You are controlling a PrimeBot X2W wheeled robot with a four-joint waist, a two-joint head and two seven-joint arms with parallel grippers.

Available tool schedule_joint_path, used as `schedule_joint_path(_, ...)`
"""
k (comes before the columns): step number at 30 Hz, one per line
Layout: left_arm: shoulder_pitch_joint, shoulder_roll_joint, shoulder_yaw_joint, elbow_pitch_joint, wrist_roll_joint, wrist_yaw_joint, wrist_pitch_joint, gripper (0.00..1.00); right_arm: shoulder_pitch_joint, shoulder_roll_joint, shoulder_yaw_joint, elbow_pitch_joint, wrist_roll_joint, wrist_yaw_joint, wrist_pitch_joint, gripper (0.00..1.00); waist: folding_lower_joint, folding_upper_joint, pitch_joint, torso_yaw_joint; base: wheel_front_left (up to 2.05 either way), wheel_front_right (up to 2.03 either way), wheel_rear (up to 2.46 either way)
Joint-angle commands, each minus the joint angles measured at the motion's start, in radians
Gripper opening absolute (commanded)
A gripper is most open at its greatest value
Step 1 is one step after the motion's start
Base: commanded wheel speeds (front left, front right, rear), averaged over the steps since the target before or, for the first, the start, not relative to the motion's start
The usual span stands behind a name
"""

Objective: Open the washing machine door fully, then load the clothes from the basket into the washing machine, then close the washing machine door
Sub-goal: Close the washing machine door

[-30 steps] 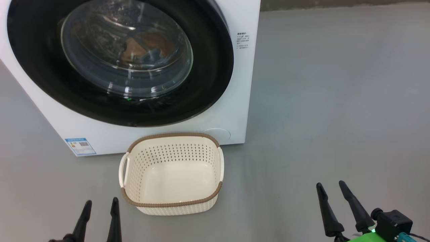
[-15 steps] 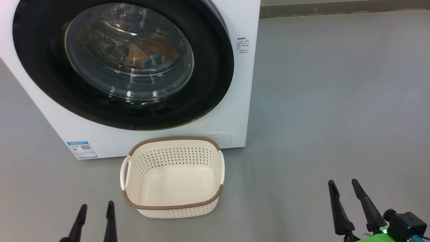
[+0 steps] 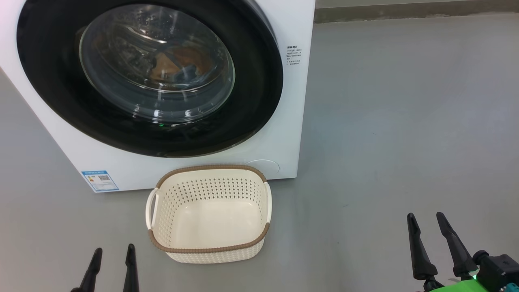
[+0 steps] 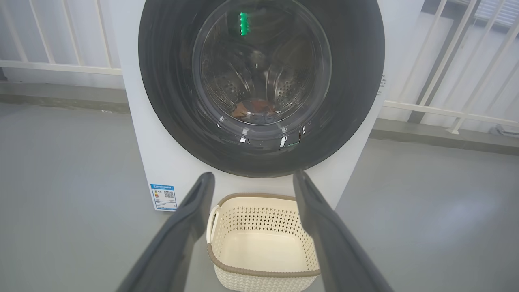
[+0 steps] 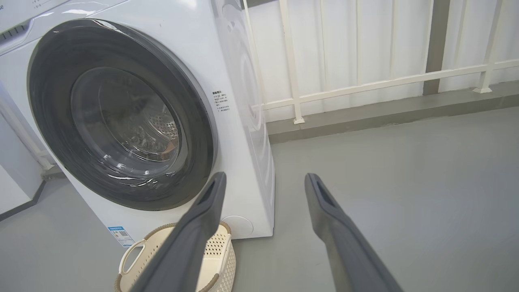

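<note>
The washing machine door [image 3: 156, 67] sat closed against the front of the washing machine [image 3: 292, 121], as it had a second before. Through its glass bowl the clothes [image 3: 178, 67] showed as a small orange-brown and blue heap low in the steel drum. The basket [image 3: 209, 247] stood on the grey floor [image 3: 405, 121] just in front of the machine, below the door, with its bare cream bottom showing. It had kept its place relative to the machine and the blue label [image 3: 99, 181] at the lower corner. The whole head view had slid slightly downward since the earlier picture, which was the camera shifting and not the things.

The left pincer [image 3: 114, 248] hung released near the basket's left side, apart from it, and had sunk a little lower towards the edge of the head view. The right pincer [image 3: 425, 215] was likewise spread wide and gripping nothing. It had drifted further to the robot's right, well apart from the basket. In the right wrist view a white railing [image 5: 365, 83] ran behind the machine.
</note>
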Motion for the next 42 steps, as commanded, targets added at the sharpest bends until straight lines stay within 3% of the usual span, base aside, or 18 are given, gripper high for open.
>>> schedule_joint_path(1, -0.015, 0.011, 0.029, -0.022, 0.014, -0.003, -0.006, 1.0, -0.014, -0.007, 0.021, -0.032, -0.029, -0.006, -0.004, 1.0, 0.0, 0.0, 0.001, 0.002, 0.0, 0.0, 0.0)
schedule_joint_path(42, -0.016, 0.011, -0.018, -0.029, 0.043, -0.003, -0.006, 1.0, -0.062, -0.007, -0.073, 0.019, -0.099, -0.006, -0.004, 1.0, 0.0, 0.0, 0.01, 0.037, 0.0, 0.0, 0.0)
